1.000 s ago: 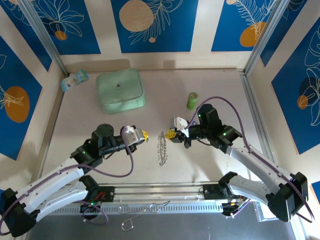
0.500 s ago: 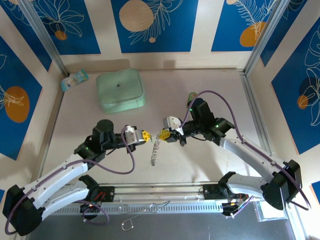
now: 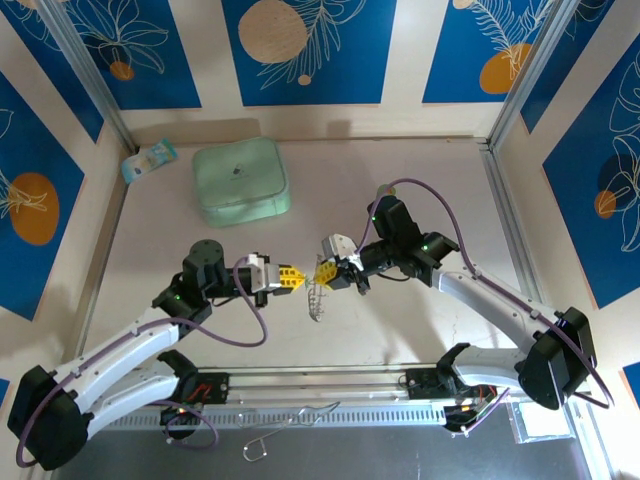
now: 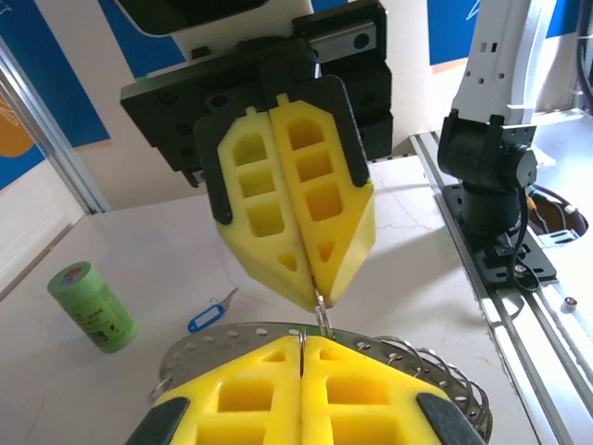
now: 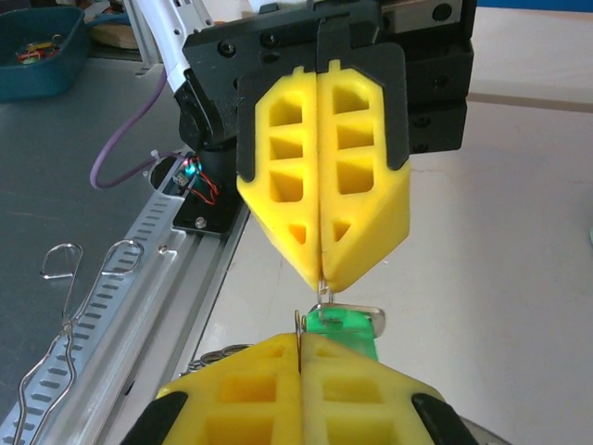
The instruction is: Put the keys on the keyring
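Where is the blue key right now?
In the left wrist view the blue key lies flat on the table, just right of the upright green cylinder and beyond the keyring.

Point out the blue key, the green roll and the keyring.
blue key (image 4: 206, 319): left wrist view, its plastic head.
green roll (image 4: 93, 308): left wrist view, its side.
keyring (image 4: 435, 366): left wrist view, its beaded rim.

Reaches both arms inward with elbows swung wide outward, points the left gripper (image 3: 292, 277) and the right gripper (image 3: 325, 272) nose to nose with tips nearly touching, and holds each pair of yellow fingers (image 5: 278, 185) pressed flat together, no gap between.
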Robot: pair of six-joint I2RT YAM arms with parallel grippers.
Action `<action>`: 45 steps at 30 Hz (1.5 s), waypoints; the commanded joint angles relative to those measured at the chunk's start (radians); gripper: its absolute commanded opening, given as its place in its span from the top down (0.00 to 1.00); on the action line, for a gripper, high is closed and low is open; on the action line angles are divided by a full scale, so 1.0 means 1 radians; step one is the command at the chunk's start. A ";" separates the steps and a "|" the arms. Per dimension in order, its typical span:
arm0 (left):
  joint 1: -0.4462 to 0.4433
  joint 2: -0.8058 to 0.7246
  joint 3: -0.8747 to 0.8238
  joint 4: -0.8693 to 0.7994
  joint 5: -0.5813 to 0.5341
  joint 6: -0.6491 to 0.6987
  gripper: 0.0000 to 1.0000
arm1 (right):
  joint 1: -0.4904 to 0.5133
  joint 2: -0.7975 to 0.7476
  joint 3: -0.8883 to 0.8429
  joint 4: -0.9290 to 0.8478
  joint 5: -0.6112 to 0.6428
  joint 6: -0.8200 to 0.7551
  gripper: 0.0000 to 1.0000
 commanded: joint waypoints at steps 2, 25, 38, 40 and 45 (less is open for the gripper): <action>0.009 0.016 -0.022 0.094 0.079 -0.043 1.00 | -0.002 -0.004 0.024 0.023 -0.065 0.009 1.00; 0.013 0.051 -0.038 0.249 0.178 -0.155 1.00 | -0.037 0.009 0.030 0.037 -0.135 0.021 1.00; 0.027 0.086 -0.029 0.323 0.282 -0.262 1.00 | -0.047 0.031 0.055 0.005 -0.168 0.009 1.00; 0.028 0.096 -0.026 0.331 0.297 -0.279 1.00 | -0.046 0.036 0.061 -0.001 -0.175 0.005 1.00; 0.033 0.107 -0.016 0.310 0.330 -0.291 1.00 | -0.046 0.047 0.082 -0.031 -0.188 -0.012 1.00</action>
